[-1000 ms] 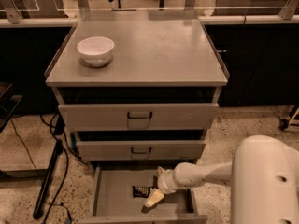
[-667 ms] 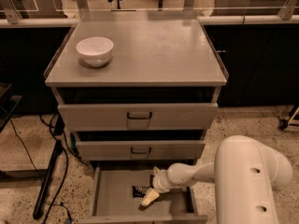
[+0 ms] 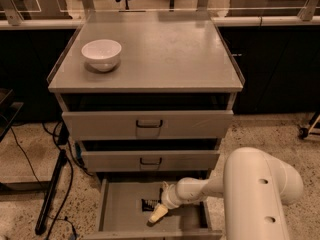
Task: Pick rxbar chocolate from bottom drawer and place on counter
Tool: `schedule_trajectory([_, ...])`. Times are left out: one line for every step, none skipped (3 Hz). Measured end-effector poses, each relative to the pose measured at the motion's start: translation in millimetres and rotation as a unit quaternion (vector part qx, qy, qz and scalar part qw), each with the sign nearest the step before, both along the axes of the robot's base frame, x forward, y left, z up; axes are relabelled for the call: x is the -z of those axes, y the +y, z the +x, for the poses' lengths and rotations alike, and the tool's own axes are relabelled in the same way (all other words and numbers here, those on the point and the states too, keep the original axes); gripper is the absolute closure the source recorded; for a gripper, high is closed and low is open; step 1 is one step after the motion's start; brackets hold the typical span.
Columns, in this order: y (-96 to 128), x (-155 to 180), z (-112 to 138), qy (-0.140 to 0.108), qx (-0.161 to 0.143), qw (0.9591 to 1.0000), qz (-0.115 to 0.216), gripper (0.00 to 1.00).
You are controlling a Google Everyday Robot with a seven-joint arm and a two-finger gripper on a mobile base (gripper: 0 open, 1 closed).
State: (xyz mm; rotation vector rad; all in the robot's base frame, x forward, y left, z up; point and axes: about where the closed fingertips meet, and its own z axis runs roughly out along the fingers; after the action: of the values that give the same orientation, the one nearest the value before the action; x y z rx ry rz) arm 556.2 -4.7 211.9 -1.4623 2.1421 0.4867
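camera view: the gripper (image 3: 156,216) hangs low inside the open bottom drawer (image 3: 122,211). its pale tip points down and to the left, close to the drawer's front edge. whether it is released or clenched cannot be told.

the rxbar (image 3: 147,204) lies flat on the drawer floor just up and left of the gripper's tip, a little farther back in the drawer. it is so near that touching or apart cannot be told.

the arm (image 3: 200,188) runs off to the gripper's right into a big white housing (image 3: 257,194) at the lower right. above the gripper are the middle drawer (image 3: 110,160) and the top drawer (image 3: 100,125), each with a dark gap over it. well above the gripper is the counter (image 3: 160,49). a white bowl (image 3: 101,54) sits on its left side, far up and left of the gripper.
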Motion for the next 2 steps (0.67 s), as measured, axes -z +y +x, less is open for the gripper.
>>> schedule_trajectory([0.2, 22.3, 8.6, 0.004, 0.007, 1.0, -0.003, 0.0])
schedule_trajectory([3.2, 45.2, 17.2, 0.011, 0.011, 0.9999, -0.001, 0.0])
